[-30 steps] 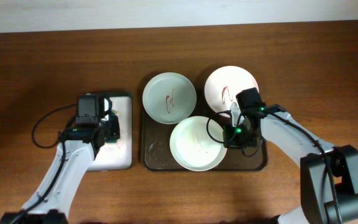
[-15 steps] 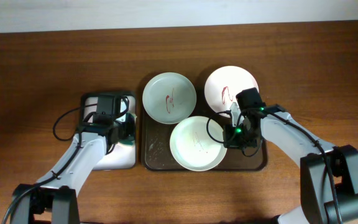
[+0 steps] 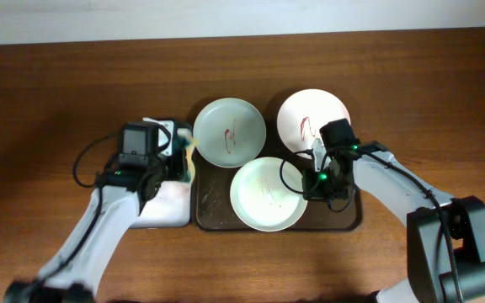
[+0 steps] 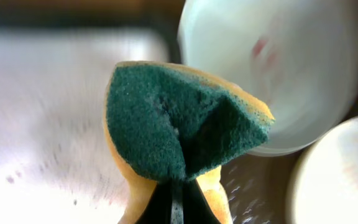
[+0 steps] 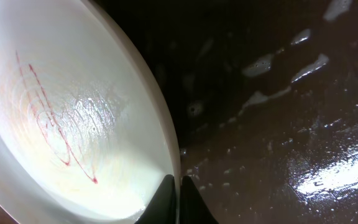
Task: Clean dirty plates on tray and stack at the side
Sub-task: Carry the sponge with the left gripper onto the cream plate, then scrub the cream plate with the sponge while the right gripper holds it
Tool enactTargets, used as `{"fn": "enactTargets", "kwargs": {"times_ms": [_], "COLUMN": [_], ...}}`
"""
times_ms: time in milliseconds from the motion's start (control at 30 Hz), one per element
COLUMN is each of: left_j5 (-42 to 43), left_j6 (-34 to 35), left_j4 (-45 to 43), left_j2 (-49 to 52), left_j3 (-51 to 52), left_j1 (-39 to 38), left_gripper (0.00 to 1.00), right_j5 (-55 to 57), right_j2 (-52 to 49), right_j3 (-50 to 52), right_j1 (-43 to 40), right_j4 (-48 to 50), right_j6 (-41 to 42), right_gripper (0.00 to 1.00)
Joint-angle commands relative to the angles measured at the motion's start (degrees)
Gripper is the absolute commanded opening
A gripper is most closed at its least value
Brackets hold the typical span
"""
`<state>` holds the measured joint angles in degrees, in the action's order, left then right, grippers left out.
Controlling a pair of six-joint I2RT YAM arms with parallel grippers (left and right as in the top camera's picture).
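Observation:
Three plates sit on the dark brown tray [image 3: 217, 215]: a pale green plate [image 3: 229, 132] at the back left with a red mark, a white plate [image 3: 306, 114] at the back right with a red mark, and a pale green plate [image 3: 263, 195] in front. My right gripper [image 3: 311, 187] is shut on the front plate's right rim [image 5: 160, 130]; faint red scribbles show inside it. My left gripper [image 3: 183, 156] is shut on a yellow and green sponge [image 4: 179, 124], held by the tray's left edge, near the back left plate [image 4: 278, 62].
A smaller white-lined sponge tray [image 3: 162, 206] lies left of the brown tray, under my left arm. The brown tray's wet floor [image 5: 278, 124] shows water drops. Bare wooden table [image 3: 57, 84] surrounds both trays.
My left gripper has lifted the sponge from the white tray and moved right toward the brown tray's left edge. My right gripper and the plates have not moved.

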<state>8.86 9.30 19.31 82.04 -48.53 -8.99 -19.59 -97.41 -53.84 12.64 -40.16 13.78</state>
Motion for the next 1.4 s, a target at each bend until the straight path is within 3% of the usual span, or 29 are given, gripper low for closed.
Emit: {"fn": "enactTargets", "kwargs": {"times_ms": [0,200,433,533,767,1067,1367], "left_j5": [1.9,2.6,3.6,2.0,1.9,1.8,-6.7], "left_j6": [3.1,5.2,14.9,20.7,24.2,35.7,35.9], "left_j4": [-1.9,-2.1,-2.1,-2.5,-11.6,-16.7,-15.9], "left_j2": [-6.3,-9.5,-7.2,-3.0,10.6,17.8,19.3], "left_j3": [-2.3,-2.4,-3.9,-3.9,-3.9,-3.9,-3.8], "left_j1": [-0.4,-3.2,-15.3,-19.5,-28.0,-33.5,-35.2], "left_gripper": [0.0,0.0,0.0,0.0,0.0,0.0,0.0], "right_j5": [-0.1,-0.2,-0.2,-0.2,-0.2,-0.2,-0.2], "right_j2": [-0.5,-0.5,-0.5,-0.5,-0.5,-0.5,-0.5], "right_j3": [-0.9,-0.9,-0.9,-0.9,-0.9,-0.9,-0.9], "right_j1": [0.6,0.6,0.6,0.6,0.6,0.6,0.6], "right_j4": [-0.1,-0.1,-0.1,-0.1,-0.1,-0.1,-0.1], "right_j6": [0.2,0.2,0.2,0.2,0.2,0.2,0.2], "right_gripper": [0.04,0.04,0.04,0.04,0.04,0.04,0.04]}}
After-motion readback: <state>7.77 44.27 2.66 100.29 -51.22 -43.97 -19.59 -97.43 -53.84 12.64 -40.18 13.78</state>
